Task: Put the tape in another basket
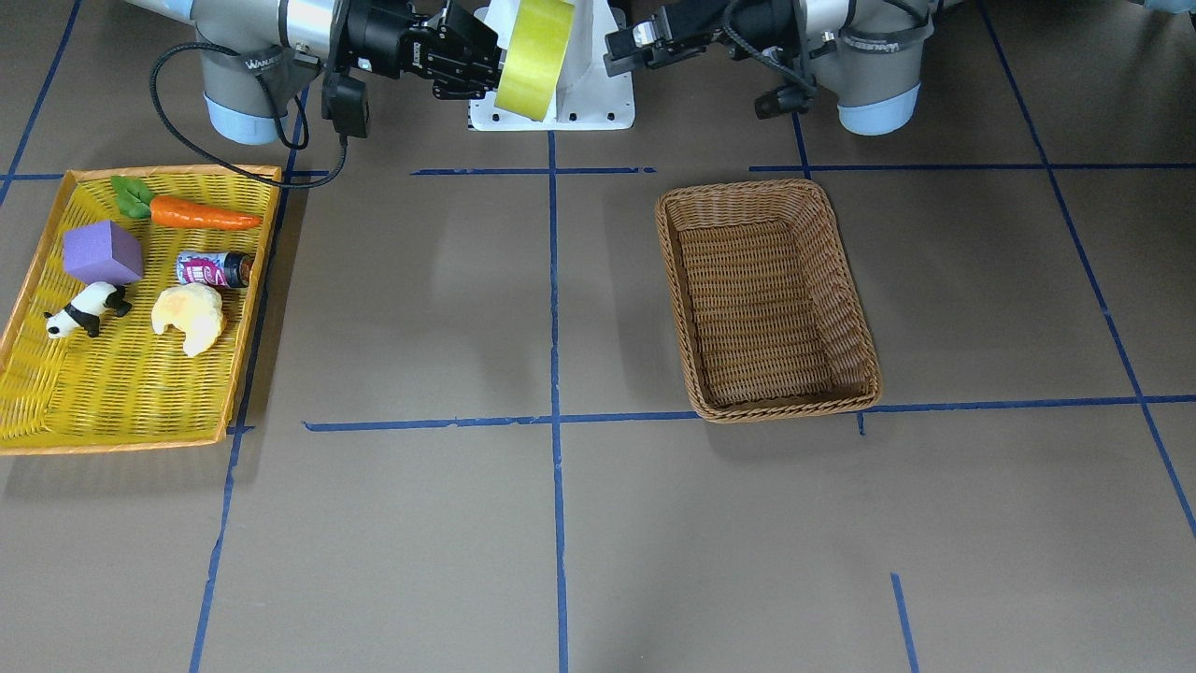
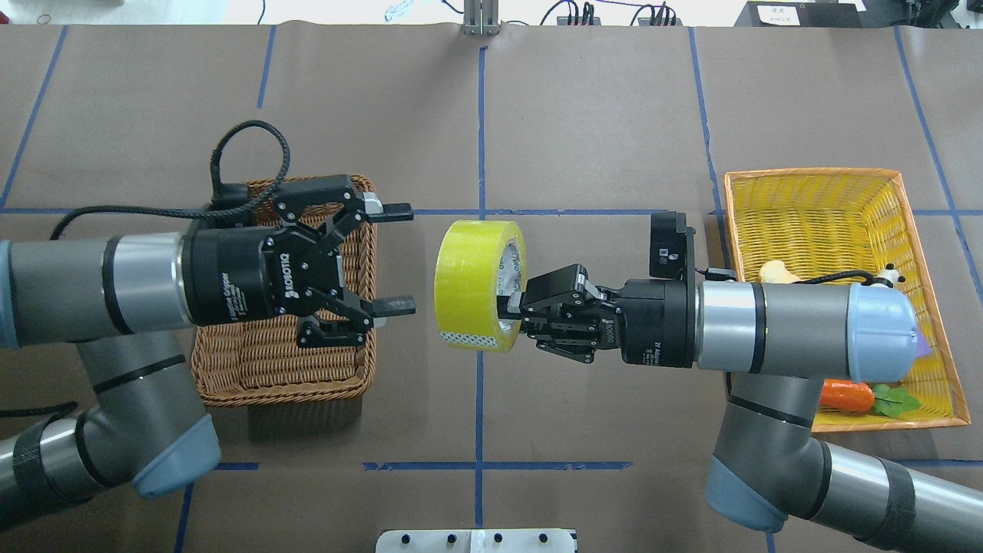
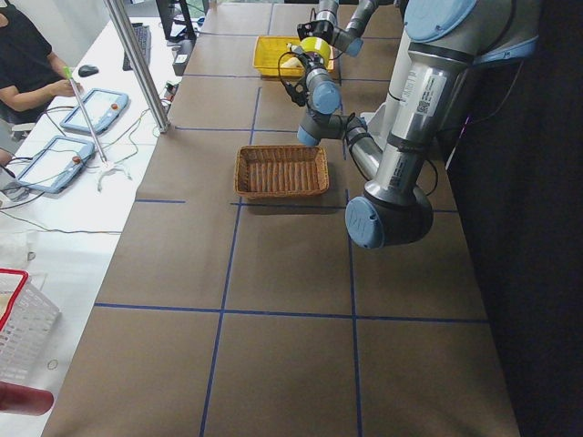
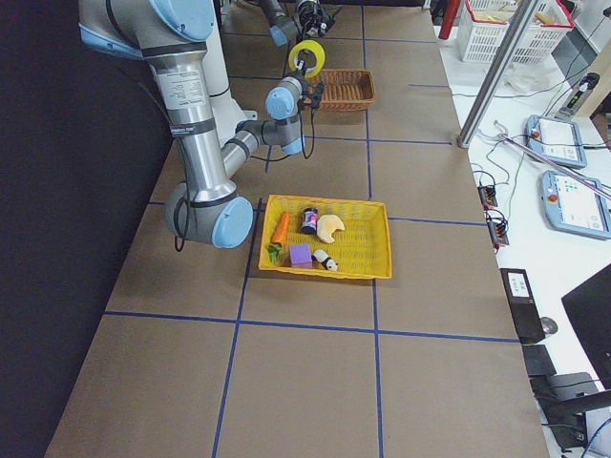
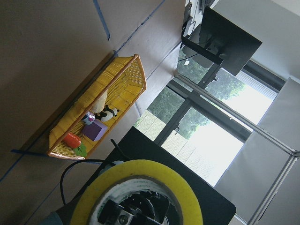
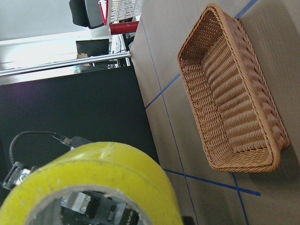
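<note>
The yellow-green tape [image 2: 470,284] hangs upright in the air over the table's middle, near the robot base. My right gripper [image 2: 508,307] is shut on the roll's wall, with one finger inside the grey-white core. The tape also shows in the front view [image 1: 537,56], the left wrist view [image 5: 140,171] and the right wrist view [image 6: 93,168]. My left gripper [image 2: 397,257] is open and empty. It faces the tape from a short gap away and hovers beside the brown wicker basket [image 2: 284,392]. That basket [image 1: 766,299] holds nothing.
The shallow yellow tray [image 1: 131,383] on my right holds a carrot [image 1: 201,213], a purple block [image 1: 103,252], a small can [image 1: 213,269], a panda figure [image 1: 86,308] and a croissant [image 1: 192,316]. Blue tape lines cross the brown table.
</note>
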Controlling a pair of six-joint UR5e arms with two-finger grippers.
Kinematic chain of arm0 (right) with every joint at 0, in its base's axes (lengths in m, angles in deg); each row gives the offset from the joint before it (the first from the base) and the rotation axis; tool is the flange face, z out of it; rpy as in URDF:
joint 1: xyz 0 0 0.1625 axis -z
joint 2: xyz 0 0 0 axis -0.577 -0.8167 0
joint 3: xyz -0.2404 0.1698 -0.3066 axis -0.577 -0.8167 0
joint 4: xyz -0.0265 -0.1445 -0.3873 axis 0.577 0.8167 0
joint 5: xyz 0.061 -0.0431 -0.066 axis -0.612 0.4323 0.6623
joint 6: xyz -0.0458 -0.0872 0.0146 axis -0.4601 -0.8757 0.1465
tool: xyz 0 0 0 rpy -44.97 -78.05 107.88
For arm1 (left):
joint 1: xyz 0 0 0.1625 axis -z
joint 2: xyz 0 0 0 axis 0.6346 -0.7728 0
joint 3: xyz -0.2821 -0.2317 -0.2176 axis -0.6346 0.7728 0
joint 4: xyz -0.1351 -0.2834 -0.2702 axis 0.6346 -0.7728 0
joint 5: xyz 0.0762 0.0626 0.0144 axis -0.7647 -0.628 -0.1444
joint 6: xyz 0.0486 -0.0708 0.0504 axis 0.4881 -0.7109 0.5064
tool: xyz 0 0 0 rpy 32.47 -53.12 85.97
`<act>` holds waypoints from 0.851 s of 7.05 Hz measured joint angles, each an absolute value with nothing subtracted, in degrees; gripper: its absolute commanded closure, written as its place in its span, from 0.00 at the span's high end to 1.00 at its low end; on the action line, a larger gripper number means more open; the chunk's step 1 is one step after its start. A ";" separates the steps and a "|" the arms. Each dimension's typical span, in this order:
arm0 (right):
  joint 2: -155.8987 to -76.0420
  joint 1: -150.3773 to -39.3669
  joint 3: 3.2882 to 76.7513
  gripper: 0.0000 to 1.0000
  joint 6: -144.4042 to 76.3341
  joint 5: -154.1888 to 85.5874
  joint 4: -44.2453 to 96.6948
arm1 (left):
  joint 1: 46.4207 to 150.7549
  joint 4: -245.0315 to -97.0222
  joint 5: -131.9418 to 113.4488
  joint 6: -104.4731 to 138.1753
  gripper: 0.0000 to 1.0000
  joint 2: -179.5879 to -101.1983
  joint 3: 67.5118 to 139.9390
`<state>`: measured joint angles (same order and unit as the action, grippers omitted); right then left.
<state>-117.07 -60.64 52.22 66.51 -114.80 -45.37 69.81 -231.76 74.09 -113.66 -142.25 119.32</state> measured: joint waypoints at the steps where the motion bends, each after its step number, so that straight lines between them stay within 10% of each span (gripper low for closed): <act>1: -116.66 -60.35 52.07 0.01 66.53 -114.76 -45.27 | 68.61 -231.77 74.05 -113.58 1.00 -143.13 119.14; 6: -115.82 -59.85 50.05 0.01 66.43 -114.97 -45.26 | 67.34 -231.85 74.08 -113.47 1.00 -143.70 119.60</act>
<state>-115.82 -59.85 50.05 66.43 -114.97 -45.26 67.34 -231.85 74.08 -113.47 -143.70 119.60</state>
